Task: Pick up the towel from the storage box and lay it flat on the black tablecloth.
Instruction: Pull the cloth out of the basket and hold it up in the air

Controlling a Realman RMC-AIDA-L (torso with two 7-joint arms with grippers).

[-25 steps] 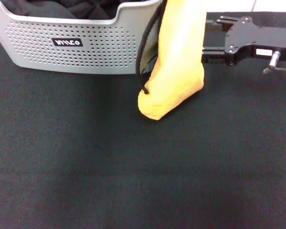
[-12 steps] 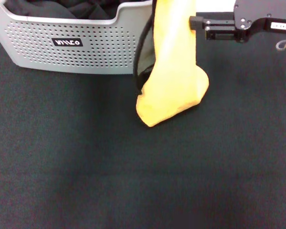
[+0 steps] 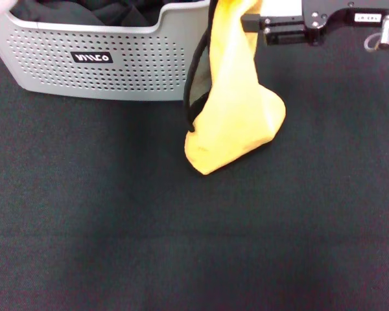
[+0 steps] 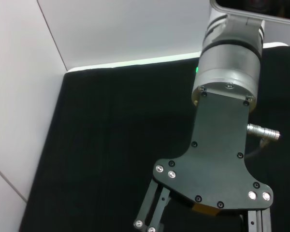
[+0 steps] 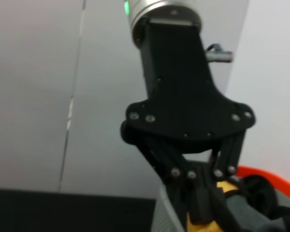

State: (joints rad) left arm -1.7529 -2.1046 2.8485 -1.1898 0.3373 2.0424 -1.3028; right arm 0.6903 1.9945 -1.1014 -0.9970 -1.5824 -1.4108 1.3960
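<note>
Now lifted higher: left gripper clamping towel (image 3: 236, 110) at top centre, clear of storage box (image 3: 117, 65), spreading pending.

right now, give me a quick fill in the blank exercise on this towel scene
1. The left gripper holds the towel by its ____ end, so the cloth hangs down.
2. The towel's lowest part touches the ____ tablecloth.
3. The storage box is light ____ with perforated sides.
4. Dark garments lie ____ the storage box.

Missing words: upper; black; grey; inside
</note>
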